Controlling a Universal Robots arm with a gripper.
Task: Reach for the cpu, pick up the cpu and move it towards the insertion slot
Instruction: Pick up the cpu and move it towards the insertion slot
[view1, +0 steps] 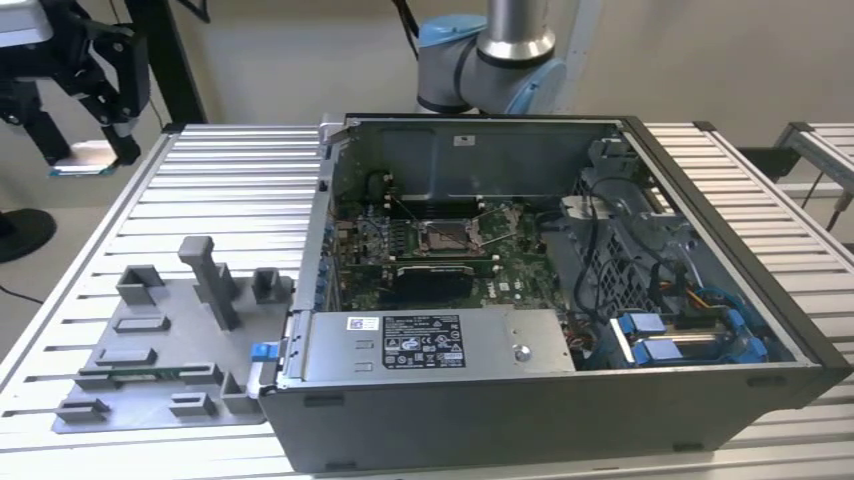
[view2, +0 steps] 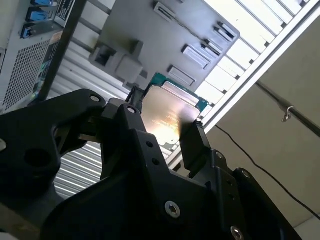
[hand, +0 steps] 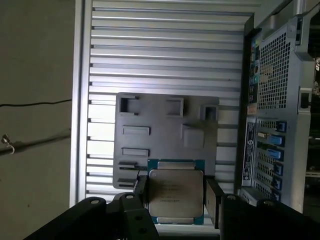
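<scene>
Firmly clenched on the cpu, a thin square plate with silvery lid and green rim, the black hand hangs at the exterior view's upper left, clear of the ribbed metal table; the metal-framed insertion slot lies well apart inside the computer case.

You're looking at a robotics lab or test workshop, not a home. The counter is built of ribbed aluminium rails. An industrial robot arm rises behind an opened computer case with its circuit board laid bare. A grey plate of fixture blocks sits just beside the case.
</scene>
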